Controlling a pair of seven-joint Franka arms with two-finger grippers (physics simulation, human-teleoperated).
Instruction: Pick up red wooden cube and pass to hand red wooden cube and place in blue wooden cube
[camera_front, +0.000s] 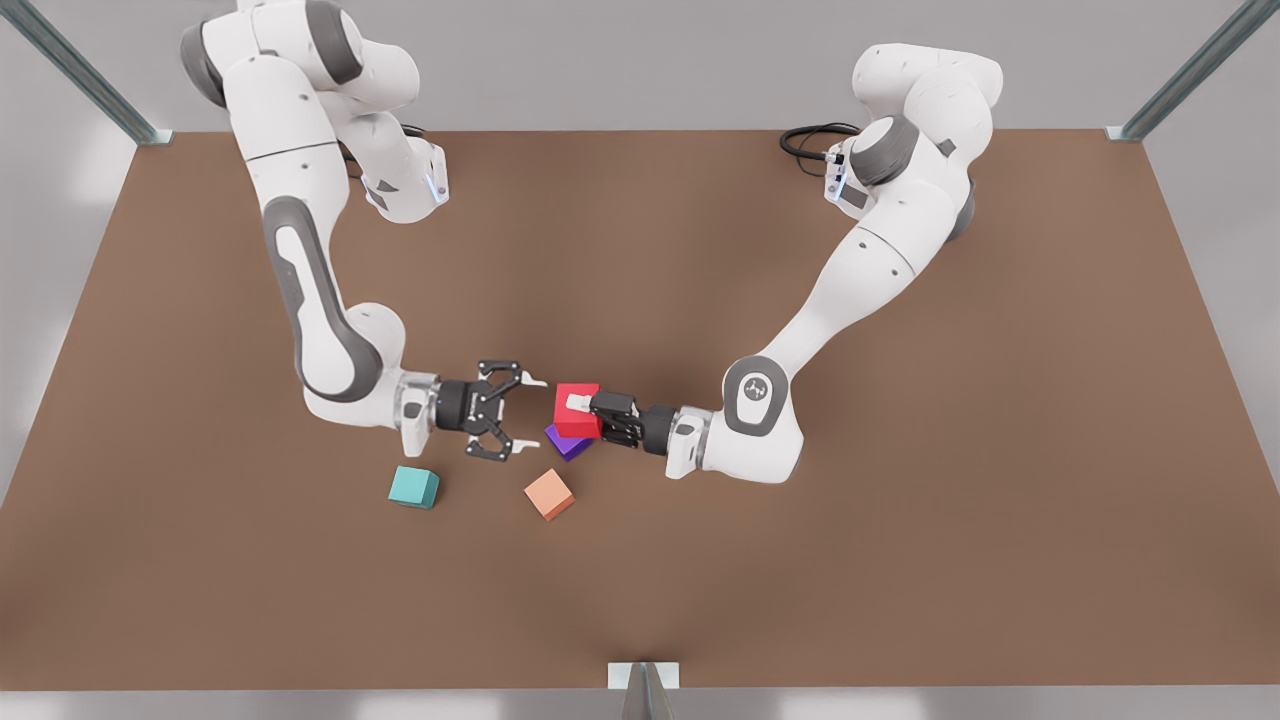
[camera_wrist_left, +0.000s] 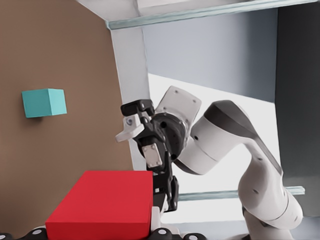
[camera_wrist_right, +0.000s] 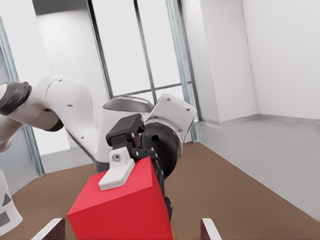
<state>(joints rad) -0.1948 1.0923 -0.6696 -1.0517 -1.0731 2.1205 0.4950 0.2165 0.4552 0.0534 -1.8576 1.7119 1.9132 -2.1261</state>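
The red wooden cube hangs above the brown table, over a purple cube. My left gripper, on the arm at the front view's right, is shut on it; one white fingertip lies across the cube's face. My right gripper, on the arm at the front view's left, stands open and faces the red cube from a small gap. The blue wooden cube, teal in colour, rests on the table near the right gripper's wrist, and it is also in the left wrist view.
A purple cube lies on the table partly under the red cube. A salmon-orange cube sits a little nearer the front edge. Metal frame posts stand at the table's edges.
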